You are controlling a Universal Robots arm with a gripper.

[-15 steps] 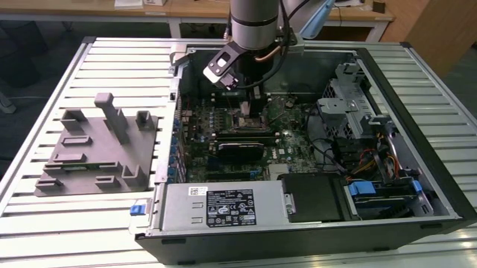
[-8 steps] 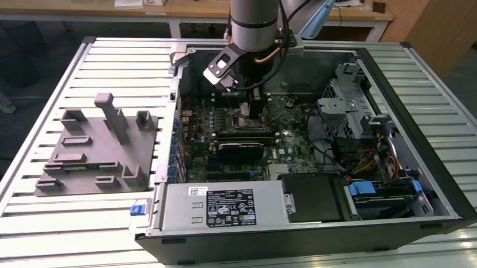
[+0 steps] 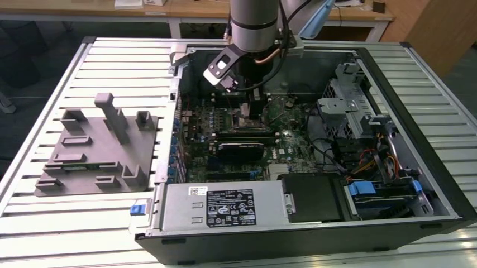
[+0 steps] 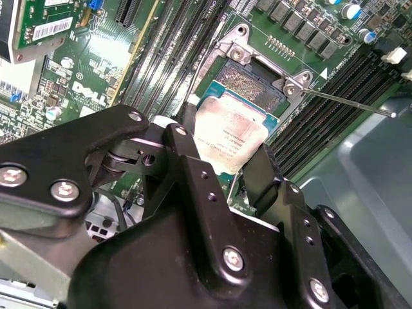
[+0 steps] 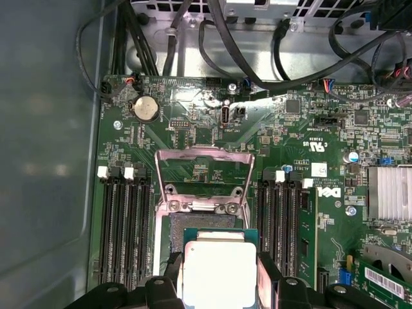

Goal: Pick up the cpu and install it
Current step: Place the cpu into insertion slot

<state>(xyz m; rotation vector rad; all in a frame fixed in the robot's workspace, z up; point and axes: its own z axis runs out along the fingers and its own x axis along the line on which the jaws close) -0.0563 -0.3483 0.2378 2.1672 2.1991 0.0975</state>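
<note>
Cpu (image 4: 228, 136), a small flat square chip with a shiny silver-grey metal top and a thin green rim, is clamped edge to edge in my black two-fingered pincer (image 4: 222, 151). In both wrist views one finger presses against each opposite side of the cpu (image 5: 219, 273), so my pincer (image 5: 219, 283) is closed on it. The chip hangs over the dark square socket (image 4: 250, 82) on the green motherboard (image 5: 322, 129). It covers the part of the socket (image 5: 205, 222) nearer my fingers and leaves the farther part bare; whether it touches the socket I cannot tell. The socket's silver metal frame (image 5: 201, 206) stands swung open on the socket's far side, and a thin metal lever (image 4: 347, 103) juts out beside the socket. Long black memory slots (image 5: 122, 232) run along both flanks of the socket. In the exterior view my pincer (image 3: 252, 109) reaches down into the open black computer case (image 3: 298, 245) above the socket. A grey moulded plastic tray (image 3: 97, 151) lies on the pale slatted metal worktop (image 3: 44, 223), outside the case and well apart from the socket.
</note>
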